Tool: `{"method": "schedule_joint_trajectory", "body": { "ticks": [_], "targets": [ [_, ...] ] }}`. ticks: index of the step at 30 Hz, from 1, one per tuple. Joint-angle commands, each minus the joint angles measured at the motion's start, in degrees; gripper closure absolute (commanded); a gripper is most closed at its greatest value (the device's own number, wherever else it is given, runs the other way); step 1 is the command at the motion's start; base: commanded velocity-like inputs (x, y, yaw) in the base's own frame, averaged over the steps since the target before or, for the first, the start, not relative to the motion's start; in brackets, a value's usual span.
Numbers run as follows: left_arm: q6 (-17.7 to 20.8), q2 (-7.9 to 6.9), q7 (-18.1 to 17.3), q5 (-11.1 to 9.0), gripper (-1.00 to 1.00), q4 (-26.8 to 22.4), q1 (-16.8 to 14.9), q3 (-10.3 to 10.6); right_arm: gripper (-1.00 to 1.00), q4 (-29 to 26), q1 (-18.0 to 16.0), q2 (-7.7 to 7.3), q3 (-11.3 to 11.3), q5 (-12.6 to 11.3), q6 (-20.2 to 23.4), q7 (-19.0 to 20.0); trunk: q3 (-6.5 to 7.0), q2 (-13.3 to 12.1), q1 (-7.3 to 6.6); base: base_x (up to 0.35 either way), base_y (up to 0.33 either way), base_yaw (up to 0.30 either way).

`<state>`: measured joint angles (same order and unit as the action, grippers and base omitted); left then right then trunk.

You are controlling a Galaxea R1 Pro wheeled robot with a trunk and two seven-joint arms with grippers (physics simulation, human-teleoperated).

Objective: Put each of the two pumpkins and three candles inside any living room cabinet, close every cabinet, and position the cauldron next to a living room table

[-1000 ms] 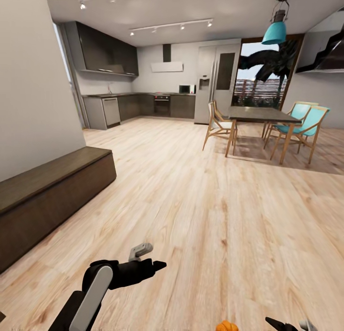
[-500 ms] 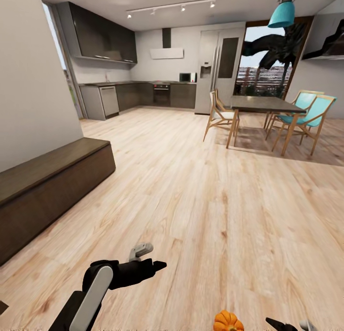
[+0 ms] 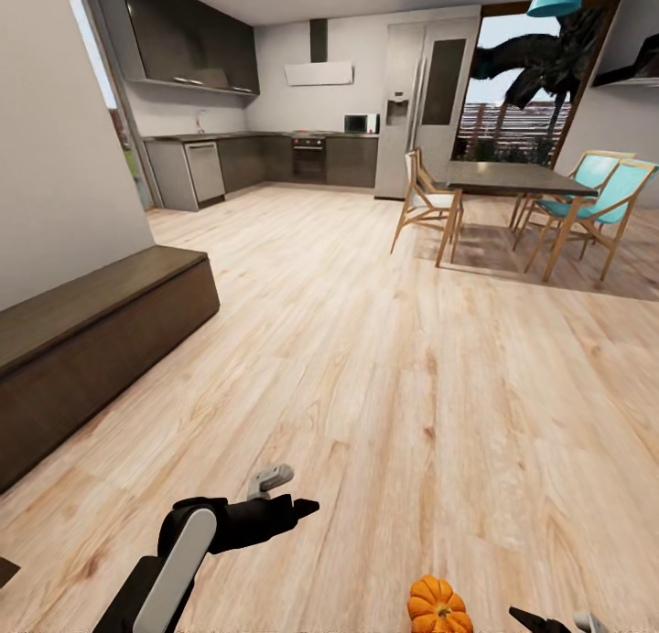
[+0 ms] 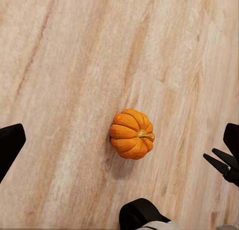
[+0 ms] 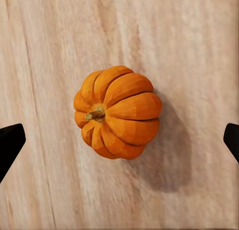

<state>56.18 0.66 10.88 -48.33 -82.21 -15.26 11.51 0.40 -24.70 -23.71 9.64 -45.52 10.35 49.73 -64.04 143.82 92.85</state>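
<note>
Pumpkin (image 3: 437,606) sits on the pale wood floor (image 3: 412,359) at the bottom edge of the head view, a little right of centre, small, ribbed and bright orange. In the right wrist view the pumpkin (image 5: 118,112) lies on bare planks with its short stem showing, between the two dark fingertips (image 5: 10,142) at the frame's side edges; the jaws stand wide apart and touch nothing. The left wrist view shows the same pumpkin (image 4: 132,133) near the middle of the frame, again with the left gripper's dark fingertips (image 4: 10,142) at the side edges, jaws apart and empty.

In the head view the left gripper (image 3: 284,491) reaches out at lower left, black with a grey finger, well apart from the pumpkin. The right gripper (image 3: 558,622) just shows at the bottom right corner, near the pumpkin.

Along the left side of the head view runs the long low dark-brown cabinet (image 3: 101,340), its fronts shut, against a pale wall. At upper right stands a dark dining table (image 3: 508,177) with wooden chairs (image 3: 426,208), some with teal seats. A kitchen with dark units (image 3: 275,162) fills the upper left and centre.
</note>
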Motion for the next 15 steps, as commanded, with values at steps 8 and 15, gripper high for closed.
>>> {"method": "schedule_joint_trajectory", "body": {
  "ticks": [8, 15],
  "targets": [
    [0.16, 0.04, 0.60, -0.62, -1.00, -0.05, -0.03, 0.04, -1.00, -0.02, -0.06, -0.02, 0.38, -1.38, 0.14, 0.42, -1.83, 0.13, 0.19, 0.000, 0.000, 0.000],
    [0.16, 0.04, 0.57, -0.62, -1.00, 0.00, -0.03, 0.08, -1.00, -1.13, -0.24, -0.25, 0.38, -9.00, 7.14, -4.98, -3.38, 0.23, 0.37, 0.000, 0.000, 0.000]
  ]
}}
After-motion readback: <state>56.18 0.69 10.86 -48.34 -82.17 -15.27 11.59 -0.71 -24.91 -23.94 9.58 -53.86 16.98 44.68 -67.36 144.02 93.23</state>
